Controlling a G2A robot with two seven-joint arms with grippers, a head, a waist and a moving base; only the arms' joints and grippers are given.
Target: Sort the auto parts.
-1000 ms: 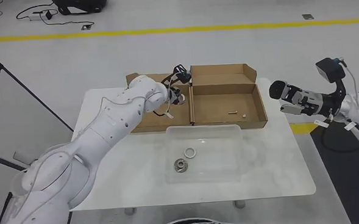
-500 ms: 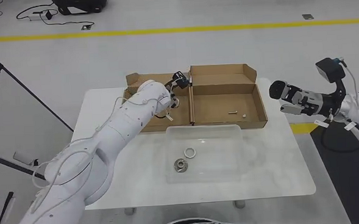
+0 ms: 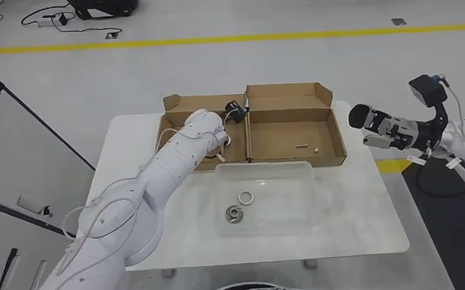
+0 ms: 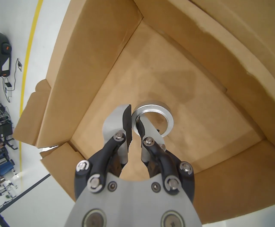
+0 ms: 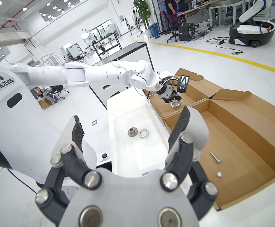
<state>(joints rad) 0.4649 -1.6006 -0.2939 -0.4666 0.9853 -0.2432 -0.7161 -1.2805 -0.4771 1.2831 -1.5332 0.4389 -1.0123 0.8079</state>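
Now: a silver metal ring (image 4: 151, 119) is pinched by its wall in the left claw (image 4: 132, 121), 1 finger through the hole, 1 outside, jaws nearly closed on it. The ring rests on the floor of the left brown cardboard box (image 4: 193, 92).

The right brown cardboard box (image 3: 280, 138) holds 1 small silver bolt (image 5: 215, 158) and 1 small round metal piece (image 5: 219, 174). In front, on the white tabletop (image 3: 363, 217), a clear plastic tray (image 3: 261, 166) holds a grey flanged hub (image 5: 130, 131) and a silver collar (image 5: 142, 132).

The right claw (image 5: 131, 116) is wide open and empty, near the tabletop's right edge.

Judgement: about halfway. 2 are sorted, 1 is in hand, 2 are to go.

In the top view the arm hides part of the left box's floor. The round piece is too small to identify.
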